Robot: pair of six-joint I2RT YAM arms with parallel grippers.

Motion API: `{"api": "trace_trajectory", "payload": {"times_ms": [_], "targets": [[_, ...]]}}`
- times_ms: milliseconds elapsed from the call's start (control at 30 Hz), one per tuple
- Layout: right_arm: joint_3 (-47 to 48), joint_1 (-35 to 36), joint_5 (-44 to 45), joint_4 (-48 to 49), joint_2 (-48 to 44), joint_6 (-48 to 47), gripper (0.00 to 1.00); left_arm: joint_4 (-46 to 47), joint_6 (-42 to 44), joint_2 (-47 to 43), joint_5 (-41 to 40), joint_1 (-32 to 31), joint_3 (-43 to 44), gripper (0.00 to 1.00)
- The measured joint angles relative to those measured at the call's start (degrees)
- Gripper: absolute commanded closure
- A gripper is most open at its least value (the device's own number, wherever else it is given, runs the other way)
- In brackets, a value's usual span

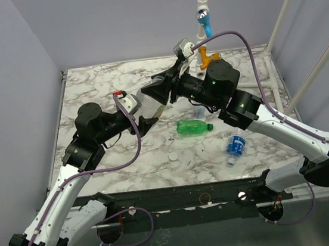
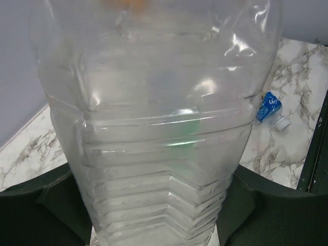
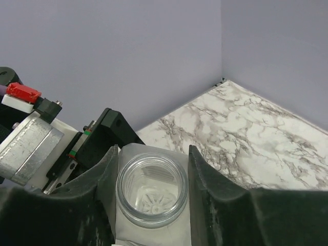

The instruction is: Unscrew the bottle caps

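In the overhead view, left of centre, the left hand (image 1: 149, 106) is clamped on the body of the big clear bottle (image 2: 159, 128) above the marbled desk (image 1: 88, 87). Just right of it, the right hand (image 3: 152, 159) pinches that bottle's round clear rim. Lower, at centre, the green bottle (image 1: 194, 127) lies on its side. Further right lies the blue-labelled bottle (image 1: 235, 145), with a white cap (image 2: 281, 123) at its end.

Right pincer (image 3: 152, 177) black; arms (image 1: 65, 192) white-black; purple cables (image 1: 138, 139).
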Motion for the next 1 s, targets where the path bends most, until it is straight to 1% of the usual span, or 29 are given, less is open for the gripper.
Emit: {"api": "trace_trajectory", "payload": {"times_ms": [33, 233, 500, 700, 867, 1000], "targets": [[0.0, -0.2, -0.1, -0.2, 0.1, -0.1, 0.87, -0.3, 0.2, 0.0, -0.3, 0.1, -0.1, 0.01], [0.0, -1.7, -1.0, -0.6, 0.8, 0.2, 0.99, -1.0, 0.1, 0.1, -0.8, 0.3, -0.3, 0.01], [0.4, -5.8, -3.8, -1.5, 2.8, -0.9, 0.99, -1.3, -1.6, -1.3, -2.7, 0.3, -2.0, 0.01], [0.7, -7.9, -5.4, -1.5, 6.1, -3.1, 0.99, -1.7, -2.7, -3.2, -7.0, 0.3, -3.3, 0.01], [0.8, -8.9, -4.0, -0.1, 11.9, -7.0, 0.99, -2.1, -3.7, -6.3, -11.6, 0.1, -3.3, 0.01], [0.8, -9.3, -3.3, 2.3, 18.8, -10.3, 0.99, -4.9, -4.7, -8.9, -15.5, 0.1, -2.8, 0.01]]}}
